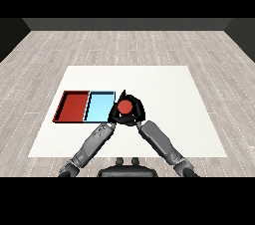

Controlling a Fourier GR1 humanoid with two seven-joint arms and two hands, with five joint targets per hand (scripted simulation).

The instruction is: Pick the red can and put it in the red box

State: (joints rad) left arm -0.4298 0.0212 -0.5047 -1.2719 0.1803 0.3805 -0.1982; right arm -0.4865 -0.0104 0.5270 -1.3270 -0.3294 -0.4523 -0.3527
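Note:
The red can (124, 105) stands on the white table just right of the light blue tray, seen from above as a red disc. My right hand (136, 114) curls round the can from the right and front. My left hand (114, 116) lies close against the can's left side, its fingers stretched forward along the blue tray's right edge; where the two black hands meet I cannot separate them. The red tray (74, 106) lies left of the blue one with nothing in it.
The light blue tray (99, 107) sits between the red tray and the can, also with nothing in it. The white table (169, 89) stretches wide to the right and behind the hands. Wooden floor surrounds the table.

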